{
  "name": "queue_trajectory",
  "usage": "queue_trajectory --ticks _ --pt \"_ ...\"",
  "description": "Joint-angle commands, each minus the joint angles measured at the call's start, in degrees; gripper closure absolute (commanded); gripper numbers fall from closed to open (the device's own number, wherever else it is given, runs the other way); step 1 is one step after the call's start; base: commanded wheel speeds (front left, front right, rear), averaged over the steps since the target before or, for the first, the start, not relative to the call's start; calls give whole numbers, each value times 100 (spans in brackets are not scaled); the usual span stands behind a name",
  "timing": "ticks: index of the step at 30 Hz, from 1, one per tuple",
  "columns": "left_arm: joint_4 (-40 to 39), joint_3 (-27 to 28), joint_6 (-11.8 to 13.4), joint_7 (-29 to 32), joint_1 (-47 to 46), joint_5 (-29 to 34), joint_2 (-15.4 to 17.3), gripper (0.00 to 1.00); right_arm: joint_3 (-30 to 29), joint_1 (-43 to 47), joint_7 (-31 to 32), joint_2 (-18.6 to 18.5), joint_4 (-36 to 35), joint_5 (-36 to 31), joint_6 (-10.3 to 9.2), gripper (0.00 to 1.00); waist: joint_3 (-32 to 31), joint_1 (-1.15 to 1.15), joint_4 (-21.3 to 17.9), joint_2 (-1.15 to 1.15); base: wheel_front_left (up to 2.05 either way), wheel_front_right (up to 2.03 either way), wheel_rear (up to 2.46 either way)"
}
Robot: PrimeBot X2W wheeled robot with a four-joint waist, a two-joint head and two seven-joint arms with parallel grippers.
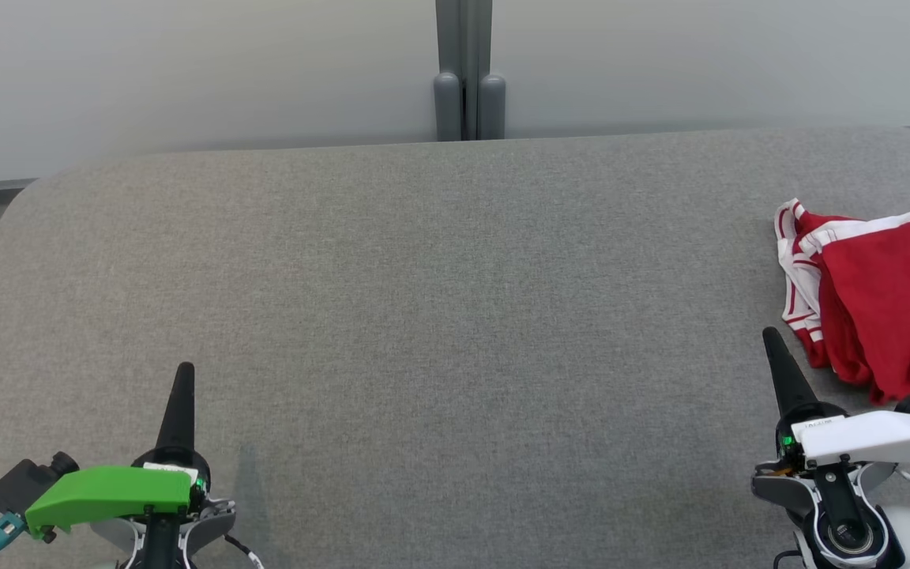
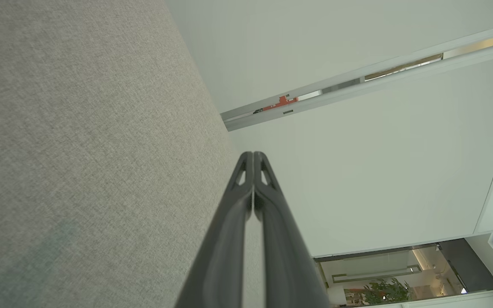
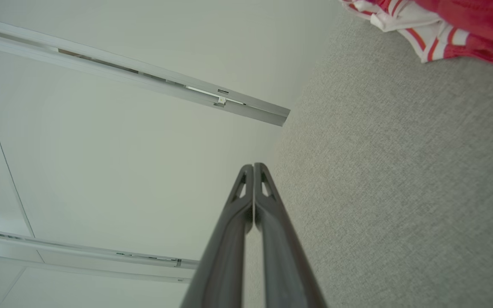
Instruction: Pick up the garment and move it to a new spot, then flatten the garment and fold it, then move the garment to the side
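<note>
Well, both grippers are pinched shut with nothing between their fingers. The right gripper (image 1: 772, 341) is held low over the grey padded table (image 1: 455, 261). The red garment (image 1: 889, 300) lies just ahead of its fingertip and off to its outer side, near but not touching, and runs past the edge of what I can see. The left gripper (image 1: 184, 373) is well apart from the cloth, with bare table ahead of it.

The garment sits in a loose, doubled-over heap, with its white trim bunched on the side nearest the right fingertip. That fits 2 readings: a rumpled piece lying where it is to be lifted from, or a roughly folded piece already set to the side. I can't tell which.

Either way, the cloth looks limp and several layers deep. I'd judge a pinch at the bunched trim would catch only 1 layer and let the rest trail and unfold. A hold through the thick middle would keep the layers together.
</note>
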Motion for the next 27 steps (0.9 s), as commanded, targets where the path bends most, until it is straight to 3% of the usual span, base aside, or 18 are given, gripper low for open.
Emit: queue_trajectory --ticks 1,27 --pt "-12 44 -36 39 -132 -123 46 100 -27 -104 37 -29 -5 156 -3 100 -7 0 -4 0 0 0 0" --pt "109 349 -83 368 -148 -1116 19 100 -155 -113 376 -5 179 1347 -5 100 -139 0 -72 0 0 0 0"
